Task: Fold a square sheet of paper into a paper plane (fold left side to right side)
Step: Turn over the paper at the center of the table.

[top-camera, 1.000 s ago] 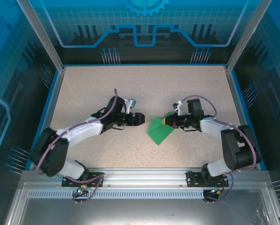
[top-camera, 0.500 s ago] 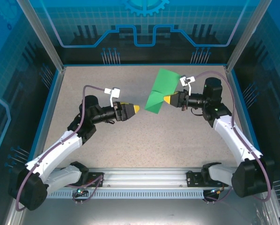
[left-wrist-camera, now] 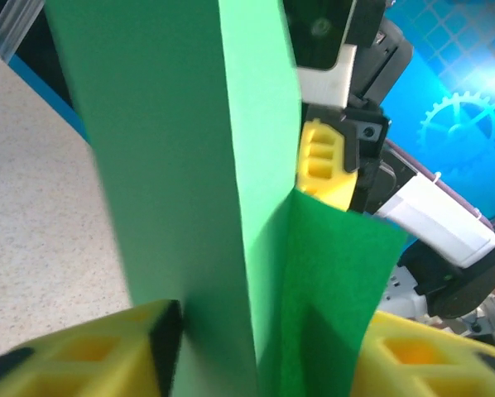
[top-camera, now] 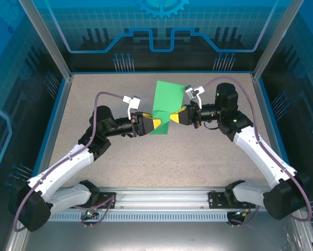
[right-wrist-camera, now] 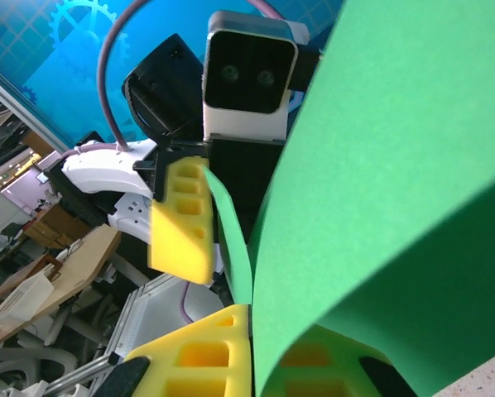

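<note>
The green sheet of paper (top-camera: pixel 166 99) hangs folded in the air above the middle of the table (top-camera: pixel 93 94). My right gripper (top-camera: pixel 176 116) is shut on its right edge, and the yellow pads pinch the green layers (right-wrist-camera: pixel 260 331). From the left, my left gripper (top-camera: pixel 157 124) reaches the sheet's lower part. In the left wrist view the folded layers (left-wrist-camera: pixel 173 165) stand between its two yellow fingers, which are still apart (left-wrist-camera: pixel 268 347). The right gripper's yellow finger (left-wrist-camera: pixel 322 165) shows behind the paper.
The speckled table is walled by a blue rim and clear panels (top-camera: pixel 57 99). A metal rail (top-camera: pixel 161 196) with both arm bases runs along the near edge. Both arms stretch toward the table's centre, with their cables looped above them.
The right gripper lifted the paper off the table and carried it back, then leftward. The left gripper rose to meet it, and its fingers opened wide, then narrowed around the sheet.
</note>
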Controlling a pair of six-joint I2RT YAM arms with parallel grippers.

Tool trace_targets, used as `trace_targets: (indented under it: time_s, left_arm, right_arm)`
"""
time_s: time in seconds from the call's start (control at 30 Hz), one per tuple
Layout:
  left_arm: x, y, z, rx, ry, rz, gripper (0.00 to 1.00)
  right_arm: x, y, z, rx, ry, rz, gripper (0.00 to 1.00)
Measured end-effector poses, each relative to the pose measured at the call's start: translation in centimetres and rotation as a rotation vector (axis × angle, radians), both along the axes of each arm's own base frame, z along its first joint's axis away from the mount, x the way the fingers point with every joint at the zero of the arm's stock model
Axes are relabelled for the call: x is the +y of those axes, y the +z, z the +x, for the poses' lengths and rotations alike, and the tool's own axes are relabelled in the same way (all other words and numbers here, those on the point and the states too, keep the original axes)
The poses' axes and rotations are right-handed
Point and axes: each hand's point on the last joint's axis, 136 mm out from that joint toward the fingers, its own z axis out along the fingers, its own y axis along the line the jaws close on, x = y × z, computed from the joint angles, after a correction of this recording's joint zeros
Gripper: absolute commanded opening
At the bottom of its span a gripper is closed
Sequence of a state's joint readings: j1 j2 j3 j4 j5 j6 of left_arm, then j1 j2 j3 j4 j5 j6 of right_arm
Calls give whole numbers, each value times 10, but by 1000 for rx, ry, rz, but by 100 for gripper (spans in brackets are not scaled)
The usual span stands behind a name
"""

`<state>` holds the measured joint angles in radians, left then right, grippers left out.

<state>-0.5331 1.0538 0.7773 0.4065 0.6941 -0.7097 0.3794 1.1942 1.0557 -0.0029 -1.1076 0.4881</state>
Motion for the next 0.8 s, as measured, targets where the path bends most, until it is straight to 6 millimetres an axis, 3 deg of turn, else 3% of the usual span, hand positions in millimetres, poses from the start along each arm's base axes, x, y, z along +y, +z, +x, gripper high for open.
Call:
trace_targets:
  time_s: [0.13, 0.27, 0.37, 0.6, 0.7, 0.8]
  left_arm:
    - [-1, 1, -1, -5, -4, -1, 11]
    - [-1, -5, 1, 12, 13, 21, 9]
    - [0, -16, 2, 27, 47, 80, 6]
    - [-3, -43, -2, 10, 215, 375, 1]
    - [-3, -60, -2, -1, 312, 570, 0]
    - [5, -91, 8, 17, 443, 826, 0]
  right_arm:
    - [0, -3, 0, 8, -2, -10, 19]
    - [-3, -14, 3, 24, -39, -60, 37]
    - [-17, -27, 14, 28, -145, -138, 46]
    - [-99, -85, 60, 80, -625, -482, 72]
    - [-137, -117, 67, 130, -787, -633, 84]
    - [-168, -147, 63, 188, -893, -745, 96]
